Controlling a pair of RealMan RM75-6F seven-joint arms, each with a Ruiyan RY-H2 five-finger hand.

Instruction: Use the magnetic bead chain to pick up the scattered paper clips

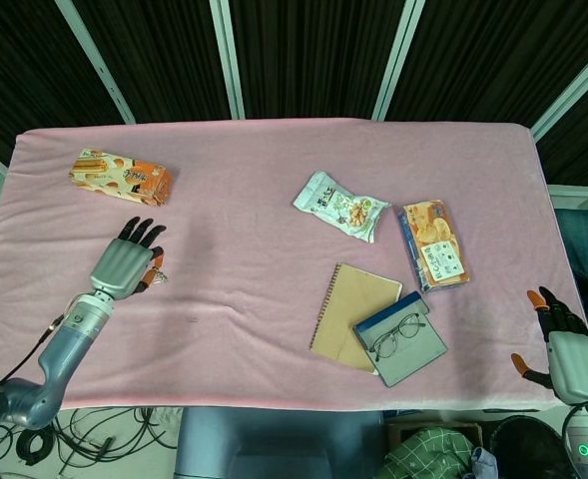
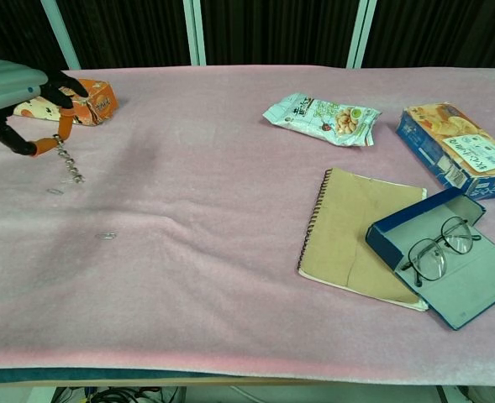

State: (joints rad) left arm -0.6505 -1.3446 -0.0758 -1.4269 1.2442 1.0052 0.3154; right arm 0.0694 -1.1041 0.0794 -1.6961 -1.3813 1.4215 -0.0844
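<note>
My left hand (image 1: pixel 126 263) (image 2: pixel 16 94) hovers over the left part of the pink table and pinches the top of a short magnetic bead chain (image 2: pixel 66 161) between thumb and a finger. The chain hangs down with its lower end near the cloth, and a clip seems to cling there. One loose paper clip (image 2: pixel 55 191) lies just below the chain's end. Another paper clip (image 2: pixel 106 235) (image 1: pixel 193 320) lies further toward the front. My right hand (image 1: pixel 565 351) rests off the table's right front corner, fingers apart, holding nothing.
An orange snack box (image 1: pixel 121 176) lies behind the left hand. A white snack bag (image 1: pixel 340 206), an orange-blue box (image 1: pixel 433 242), a tan spiral notebook (image 1: pixel 351 315) and an open blue case with glasses (image 1: pixel 401 339) occupy the right half of the pink cloth (image 1: pixel 254 249).
</note>
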